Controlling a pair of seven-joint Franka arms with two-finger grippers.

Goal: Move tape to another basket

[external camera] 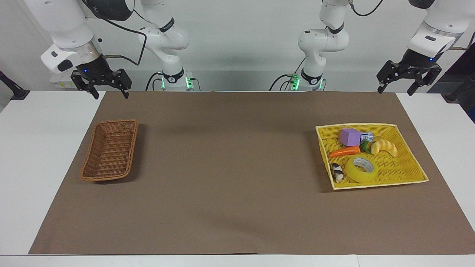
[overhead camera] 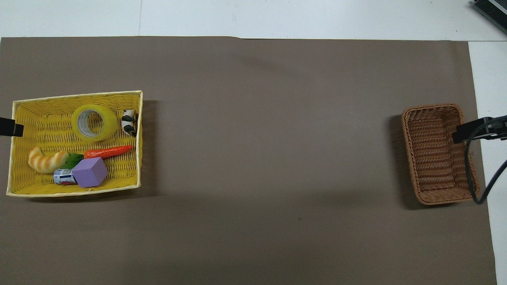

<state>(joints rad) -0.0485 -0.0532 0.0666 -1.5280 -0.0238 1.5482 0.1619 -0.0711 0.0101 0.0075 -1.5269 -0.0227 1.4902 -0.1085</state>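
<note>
The tape, a wide translucent yellow roll with a grey-white core, lies flat in the bright yellow basket toward the left arm's end of the table. The narrow brown wicker basket stands with nothing in it toward the right arm's end. My left gripper hangs open high in the air at the table's edge by the robots, holding nothing. My right gripper hangs open the same way over the mat's corner. In the overhead view only a dark finger of each shows.
In the yellow basket with the tape lie a purple cube, a toy carrot, a croissant-shaped toy, a small can and a black-and-white figure. A brown mat covers the white table.
</note>
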